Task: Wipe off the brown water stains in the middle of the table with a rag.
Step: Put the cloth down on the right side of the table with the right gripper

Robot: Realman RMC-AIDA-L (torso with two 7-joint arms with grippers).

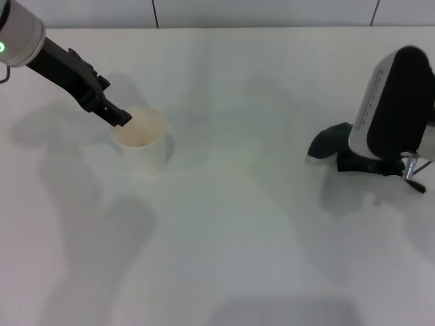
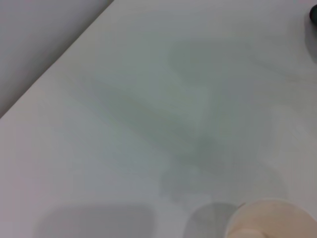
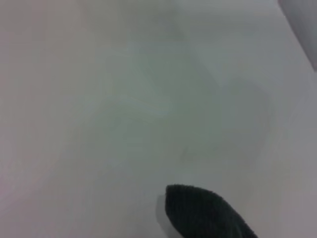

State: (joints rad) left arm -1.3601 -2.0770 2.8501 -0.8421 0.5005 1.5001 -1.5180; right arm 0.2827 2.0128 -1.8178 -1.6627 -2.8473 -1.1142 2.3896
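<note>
Reaching to the paper cup (image 1: 141,139) rim, our left end effector (image 1: 121,118) looks wide open; right end effector (image 1: 380,164), state unclear, presses the rag (image 1: 327,141) on the worktop (image 1: 238,224), well right of the cup.

Dark charcoal rag (image 1: 327,141) bunched on the white table (image 1: 258,224), right side, partly hidden.

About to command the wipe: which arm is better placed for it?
Right, probably. The right gripper is at the rag on the table; the left gripper is at the paper cup. No brown stains show.
</note>
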